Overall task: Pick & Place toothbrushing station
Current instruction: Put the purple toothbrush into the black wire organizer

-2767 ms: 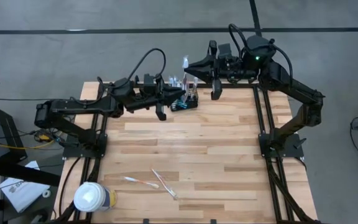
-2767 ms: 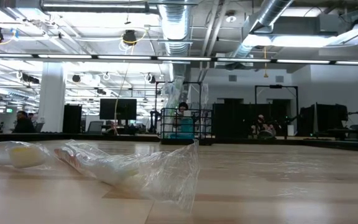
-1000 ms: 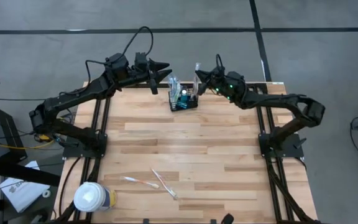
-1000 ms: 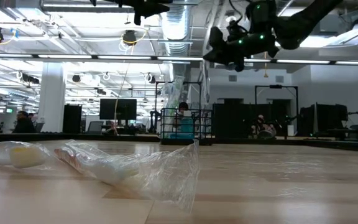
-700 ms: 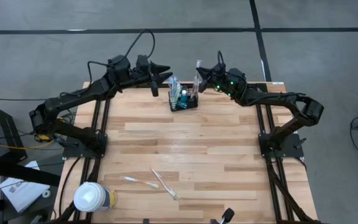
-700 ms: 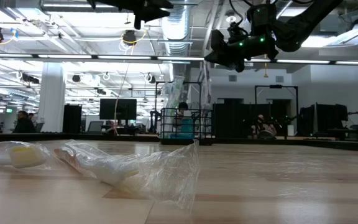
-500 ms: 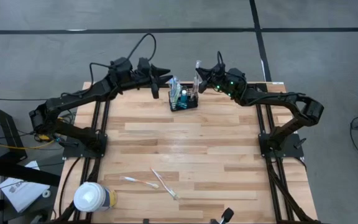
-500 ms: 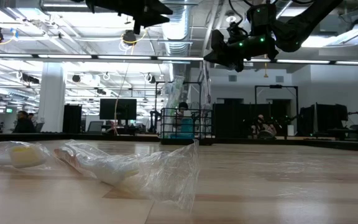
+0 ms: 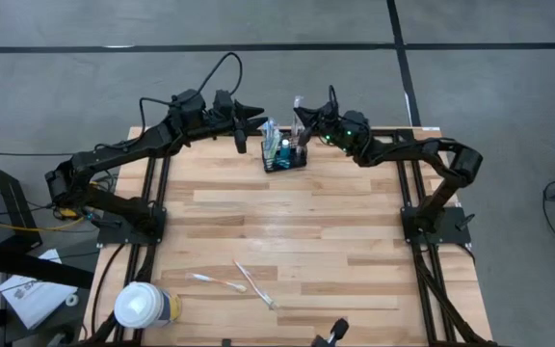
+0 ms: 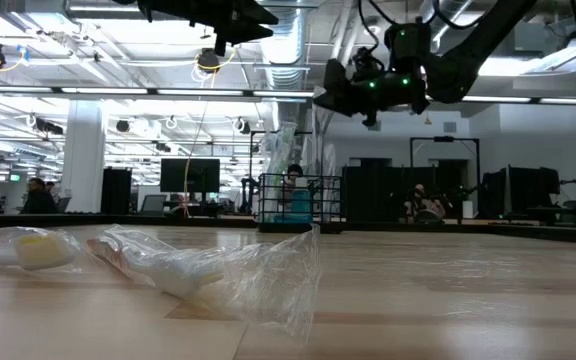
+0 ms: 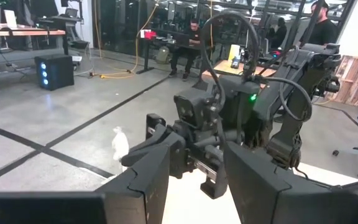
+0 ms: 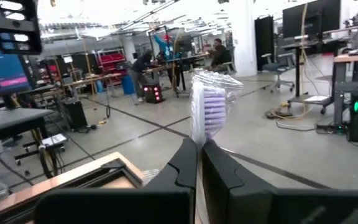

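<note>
At the near left corner of my worktop (image 9: 287, 241) stands a white-lidded cup (image 9: 144, 307), and just to its right two loose toothbrushes (image 9: 242, 282) lie flat on the wood, close together and well apart from everything at the far edge. In the low view these show up close as crinkled clear wrappers.

My left pincer (image 9: 254, 120) hovers in the air at the far edge of the worktop, just left of the basket (image 9: 286, 154). Its fingers (image 11: 143, 180) stand apart with nothing between them; it is released. Through the gap I see my other arm facing it.

The toothbrushing station, a small black wire-mesh basket, sits on the worktop at the middle of the far edge, between my two pincers. Toothbrushes and a teal tube stand upright in it. In the low view the basket (image 10: 299, 201) shows far off, with both arms above it.

My right pincer (image 9: 302, 118) hangs above the far right side of the basket, pointing toward the left arm. It is clenched on a wrapped toothbrush (image 12: 206, 112), whose bristled head in clear plastic sticks up past the closed fingers (image 12: 219, 171). I cannot tell whether the brush's lower end touches the basket.
</note>
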Controlling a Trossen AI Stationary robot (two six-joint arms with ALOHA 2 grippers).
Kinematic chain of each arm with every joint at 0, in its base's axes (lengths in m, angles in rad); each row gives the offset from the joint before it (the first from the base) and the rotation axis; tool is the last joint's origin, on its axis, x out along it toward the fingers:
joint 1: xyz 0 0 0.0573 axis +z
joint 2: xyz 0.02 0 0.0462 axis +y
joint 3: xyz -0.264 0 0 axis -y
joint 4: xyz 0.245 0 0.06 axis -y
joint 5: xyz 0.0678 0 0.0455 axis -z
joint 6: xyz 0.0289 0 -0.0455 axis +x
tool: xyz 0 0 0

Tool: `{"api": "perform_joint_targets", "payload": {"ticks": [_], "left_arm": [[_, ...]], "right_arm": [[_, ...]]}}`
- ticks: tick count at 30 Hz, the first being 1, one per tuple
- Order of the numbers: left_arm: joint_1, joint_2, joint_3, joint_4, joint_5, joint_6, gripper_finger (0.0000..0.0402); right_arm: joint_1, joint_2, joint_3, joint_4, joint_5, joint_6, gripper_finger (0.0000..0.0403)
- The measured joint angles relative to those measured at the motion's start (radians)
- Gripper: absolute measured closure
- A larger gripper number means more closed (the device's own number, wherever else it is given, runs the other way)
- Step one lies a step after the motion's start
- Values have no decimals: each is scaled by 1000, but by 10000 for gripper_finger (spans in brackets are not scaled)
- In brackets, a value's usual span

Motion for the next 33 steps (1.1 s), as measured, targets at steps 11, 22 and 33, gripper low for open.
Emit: {"api": "perform_joint_targets", "payload": {"ticks": [11,22,33], "left_arm": [[0,0,0,0,1,8,257],[0,0,0,0,1,34,257],[0,0,0,-2,1,79,257]], "right_arm": [[0,0,0,-70,0,-15,403],[13,100,-7,13,3,-8,403],[35,216,1,110,8,8,403]]}}
